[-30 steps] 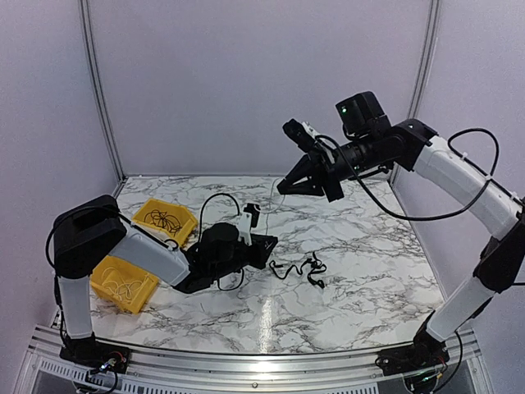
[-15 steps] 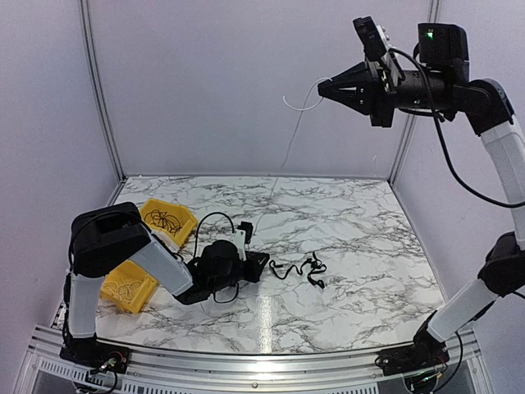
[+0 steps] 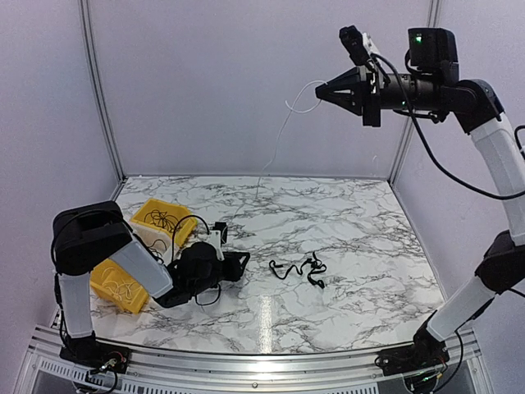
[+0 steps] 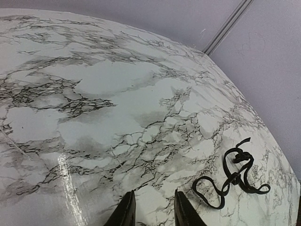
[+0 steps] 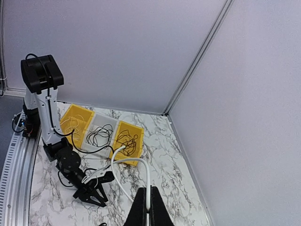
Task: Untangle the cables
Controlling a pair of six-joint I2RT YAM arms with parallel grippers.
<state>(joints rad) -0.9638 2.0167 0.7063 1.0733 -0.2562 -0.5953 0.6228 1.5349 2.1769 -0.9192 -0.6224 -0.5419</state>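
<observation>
Black cables [image 3: 297, 269] lie in a small knotted clump on the marble tabletop [image 3: 361, 238], right of centre, with loose ends curling out of the tangle. Nothing touches them. The left gripper [image 4: 154, 195] sits low over the tabletop just to the left of the clump, its 2 fingers parted with only bare marble showing in the gap, so it is released and carries nothing.

A white cable [image 5: 147, 175] runs from the tabletop up into the air. Its upper end is pinched between the clenched fingers of the right gripper [image 3: 320, 90], which is raised high above the far side of the tabletop, and the cable bends into a short loop just before the fingertips.

At the left edge of the tabletop stand 2 yellow bins [image 5: 139, 141] with a pale bin [image 5: 94, 120] between them. The pale bin and the yellow bin beside it hold loose dark cable loops.
</observation>
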